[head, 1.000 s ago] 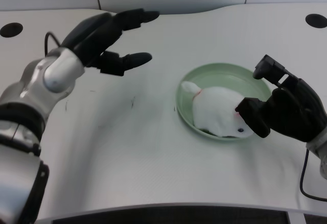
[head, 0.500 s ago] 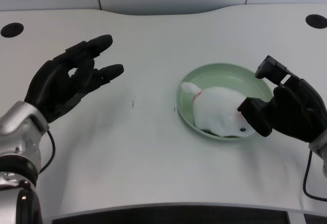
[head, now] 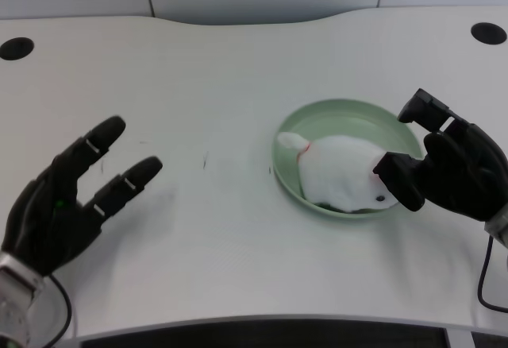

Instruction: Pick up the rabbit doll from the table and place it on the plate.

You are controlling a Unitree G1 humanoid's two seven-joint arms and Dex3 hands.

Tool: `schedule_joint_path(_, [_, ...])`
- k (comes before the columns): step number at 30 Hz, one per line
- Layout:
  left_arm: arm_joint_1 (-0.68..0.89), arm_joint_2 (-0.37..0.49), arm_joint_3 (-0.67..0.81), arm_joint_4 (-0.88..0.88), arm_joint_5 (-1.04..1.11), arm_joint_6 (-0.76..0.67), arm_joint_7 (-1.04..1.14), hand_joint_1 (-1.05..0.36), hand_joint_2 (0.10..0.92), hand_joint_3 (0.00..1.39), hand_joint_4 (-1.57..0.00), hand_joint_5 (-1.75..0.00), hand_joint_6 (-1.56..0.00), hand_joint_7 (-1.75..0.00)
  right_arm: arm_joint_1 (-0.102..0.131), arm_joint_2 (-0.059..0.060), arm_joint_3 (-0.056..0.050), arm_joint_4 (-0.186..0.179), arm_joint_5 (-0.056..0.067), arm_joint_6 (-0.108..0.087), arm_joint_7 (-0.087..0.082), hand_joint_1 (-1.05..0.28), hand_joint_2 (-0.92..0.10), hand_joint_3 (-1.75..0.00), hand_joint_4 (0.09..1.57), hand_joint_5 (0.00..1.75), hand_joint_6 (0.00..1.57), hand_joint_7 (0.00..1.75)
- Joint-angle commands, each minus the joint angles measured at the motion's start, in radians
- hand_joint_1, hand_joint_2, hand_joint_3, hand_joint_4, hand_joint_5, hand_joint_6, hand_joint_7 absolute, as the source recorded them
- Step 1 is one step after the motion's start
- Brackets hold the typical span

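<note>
Left robot hand (head: 67, 213) released, fingers spread; rabbit doll (head: 341, 172) on plate (head: 349, 114).

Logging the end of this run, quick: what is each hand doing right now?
Left hand: open, fingers apart, holding nothing.
Right hand: over the plate's right edge, fingers curled against the rabbit doll's head.

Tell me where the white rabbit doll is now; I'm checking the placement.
In the head view, the white plush rabbit doll lies inside the round pale green plate, right of the table's centre, just beside the black right hand.
</note>
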Motion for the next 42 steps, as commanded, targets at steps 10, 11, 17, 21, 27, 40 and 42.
schedule_joint_path(10, [-0.061, 0.132, -0.04, 0.127, 0.03, 0.075, -0.198, -0.8, 0.921, 0.45, -0.71, -0.16, -0.63, -0.06, 0.006, -0.02, 0.005, 0.013, -0.007, 0.004, -0.02, -0.56, -0.92, -0.08, 1.04, 1.75, 0.78, 1.75])
schedule_joint_path(11, [-0.071, 0.14, -0.047, 0.144, 0.043, 0.056, -0.214, -0.8, 0.921, 0.42, -0.73, -0.16, -0.65, -0.06, 0.005, -0.02, 0.005, 0.015, -0.006, 0.006, -0.019, -0.56, -0.92, -0.08, 1.04, 1.75, 0.78, 1.75])
schedule_joint_path(17, [-0.104, 0.15, -0.058, 0.199, 0.075, 0.018, -0.245, -0.76, 0.921, 0.32, -0.78, -0.12, -0.73, -0.05, 0.003, -0.015, 0.006, 0.014, -0.01, 0.0, -0.035, -0.56, -0.92, -0.08, 1.05, 1.75, 0.79, 1.75])
schedule_joint_path(21, [-0.106, 0.147, -0.058, 0.209, 0.079, 0.011, -0.251, -0.75, 0.921, 0.28, -0.79, -0.11, -0.74, -0.05, 0.008, -0.017, 0.009, 0.012, -0.012, 0.002, -0.036, -0.56, -0.92, -0.08, 1.05, 1.75, 0.8, 1.75])
schedule_joint_path(27, [-0.106, 0.143, -0.051, 0.219, 0.084, 0.007, -0.261, -0.74, 0.921, 0.27, -0.8, -0.09, -0.75, -0.04, 0.012, -0.016, 0.008, 0.014, -0.009, 0.008, -0.031, -0.55, -0.92, -0.08, 1.05, 1.75, 0.79, 1.75])
schedule_joint_path(40, [-0.101, 0.136, -0.046, 0.232, 0.087, -0.008, -0.253, -0.77, 0.921, 0.29, -0.81, -0.07, -0.74, -0.02, 0.019, -0.011, 0.01, 0.025, -0.013, 0.006, -0.031, -0.54, -0.92, -0.09, 1.03, 1.75, 0.79, 1.75])
schedule_joint_path(42, [-0.104, 0.136, -0.044, 0.238, 0.087, -0.007, -0.254, -0.77, 0.921, 0.31, -0.8, -0.06, -0.74, -0.02, 0.018, -0.011, 0.011, 0.027, -0.014, 0.008, -0.033, -0.54, -0.92, -0.09, 1.03, 1.75, 0.79, 1.75])
